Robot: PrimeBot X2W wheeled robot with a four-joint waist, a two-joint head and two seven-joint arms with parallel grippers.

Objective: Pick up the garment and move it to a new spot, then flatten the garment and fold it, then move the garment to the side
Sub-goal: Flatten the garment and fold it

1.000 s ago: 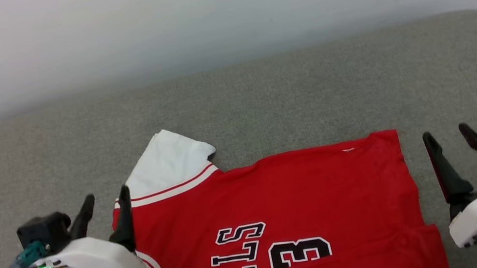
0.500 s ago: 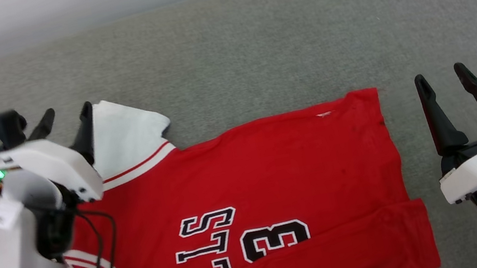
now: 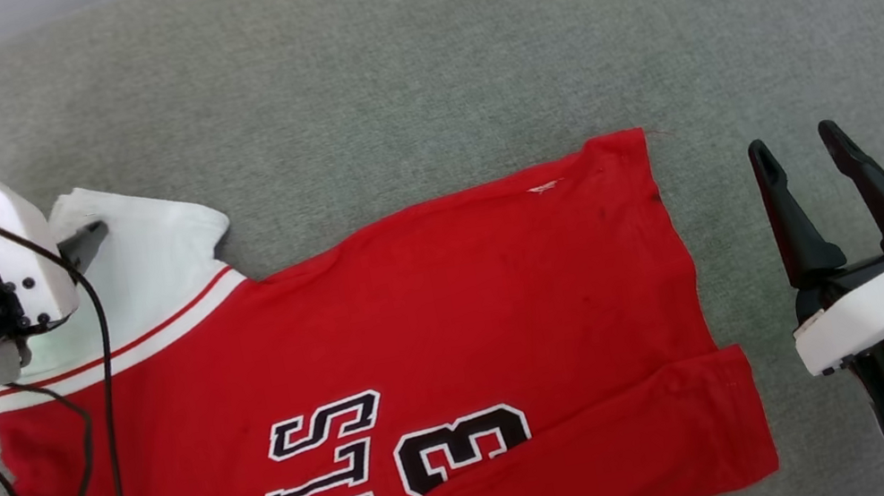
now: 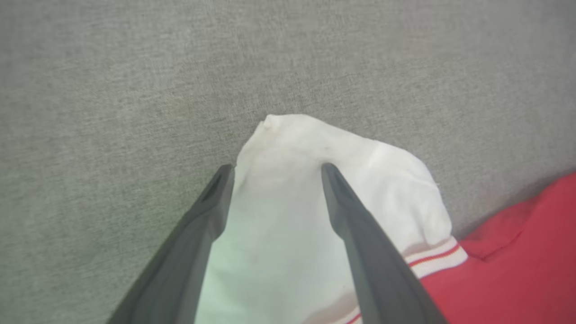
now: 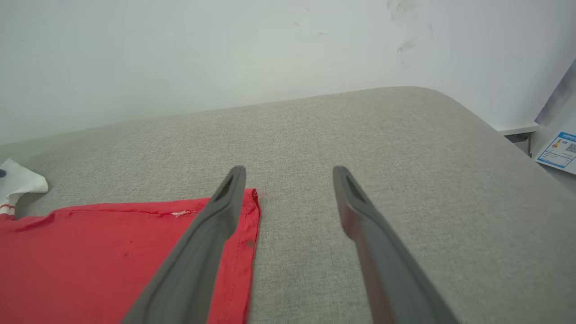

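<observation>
The red garment [image 3: 460,299] lies spread flat on the grey cushion [image 3: 406,45], black block characters facing up, with a small white tag [image 3: 542,187] near its far hem. Its near-right edge is folded over. The far white sleeve [image 4: 288,216] lies between the fingers of my left gripper [image 4: 276,165], which is open and low over it; one dark finger [image 3: 86,240] shows past the wrist housing. My right gripper [image 3: 791,136] is open and holds nothing, just right of the garment's far right corner [image 5: 249,202].
A pale wall [image 5: 225,54] rises behind the cushion. The cushion's rounded right end [image 5: 504,135] drops away beside a paper label [image 5: 558,150]. A black cable [image 3: 103,389] hangs from my left wrist over the garment. Bare cushion stretches beyond and to the right of the garment.
The camera has tilted down, so the whole picture has shifted. My left arm has reached forward from the garment's left edge to the far white sleeve. The right gripper stays open beside the hem.
</observation>
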